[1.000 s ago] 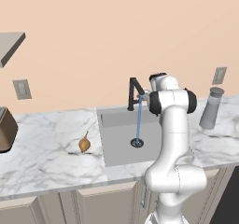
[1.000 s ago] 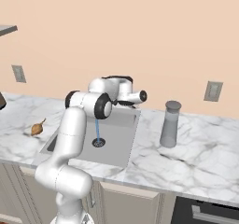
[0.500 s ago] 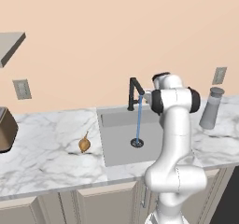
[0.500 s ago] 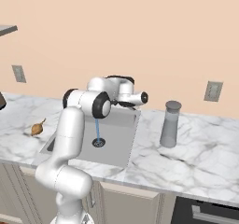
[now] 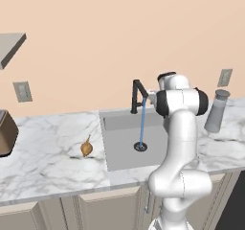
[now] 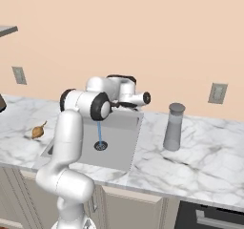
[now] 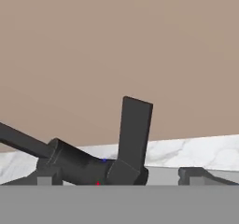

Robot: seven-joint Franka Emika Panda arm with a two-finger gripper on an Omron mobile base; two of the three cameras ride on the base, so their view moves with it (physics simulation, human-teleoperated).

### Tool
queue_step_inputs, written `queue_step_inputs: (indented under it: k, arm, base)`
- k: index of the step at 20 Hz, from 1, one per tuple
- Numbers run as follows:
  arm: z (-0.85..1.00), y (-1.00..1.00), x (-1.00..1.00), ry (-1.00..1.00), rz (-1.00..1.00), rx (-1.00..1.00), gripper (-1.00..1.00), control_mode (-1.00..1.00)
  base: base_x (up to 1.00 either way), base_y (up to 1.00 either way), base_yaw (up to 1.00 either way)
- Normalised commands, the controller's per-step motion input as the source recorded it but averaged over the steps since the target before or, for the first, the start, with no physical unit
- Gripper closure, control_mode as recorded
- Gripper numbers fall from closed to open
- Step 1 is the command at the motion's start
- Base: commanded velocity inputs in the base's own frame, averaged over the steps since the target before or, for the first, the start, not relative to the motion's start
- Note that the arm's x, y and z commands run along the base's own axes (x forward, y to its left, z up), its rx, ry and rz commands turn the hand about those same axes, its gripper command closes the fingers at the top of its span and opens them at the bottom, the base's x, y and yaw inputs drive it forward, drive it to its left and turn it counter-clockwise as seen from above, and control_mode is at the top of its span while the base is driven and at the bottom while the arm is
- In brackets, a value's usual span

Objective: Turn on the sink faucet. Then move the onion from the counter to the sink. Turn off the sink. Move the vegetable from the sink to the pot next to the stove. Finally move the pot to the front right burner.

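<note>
Faucet is running, with a thin blue stream dropping from the bent spout straight down onto the drain in the sink. It stands at the back rim of the sink, right against the wall. Gripper sits level with the faucet's spout, just beside it on the right, and in the hand view the two fingertips stand wide apart at the bottom with the black faucet body and its upright neck between them, so the claw looks released, not clamped on anything. Hard to say if a tip touches the faucet from that angle, since it's cropped pretty low. Onion is on the counter just left of the sink, close to its left edge, pointed tip sticking up. Right of the sink there's a grey lidded jar standing upright on the counter, well apart from the faucet. From the other side the onion and jar sit the same way.
</note>
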Motion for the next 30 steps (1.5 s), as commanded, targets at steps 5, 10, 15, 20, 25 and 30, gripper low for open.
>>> queue_step_inputs:
  k: [5,10,15,20,25,30]
  arm:
    - [0.27,0.0,-0.02,0.0,0.0,0.0,-1.0,-1.0]
    - [0.17,0.0,-0.27,0.0,0.0,0.0,-1.0,-1.0]
    - [0.11,0.0,-0.63,0.0,0.0,0.0,-1.0,-1.0]
    - [0.04,0.0,-0.76,0.0,0.0,0.0,-1.0,-1.0]
    - [0.08,0.0,-0.79,0.0,0.0,0.0,-1.0,-1.0]
    - [0.18,0.15,-0.75,0.0,0.0,0.0,-1.0,-1.0]
  base:
    - [0.0,0.0,0.0]
    - [0.0,0.0,0.0]
    - [0.0,0.0,0.0]
    - [0.0,0.0,0.0]
    - [0.0,0.0,0.0]
    - [0.0,0.0,0.0]
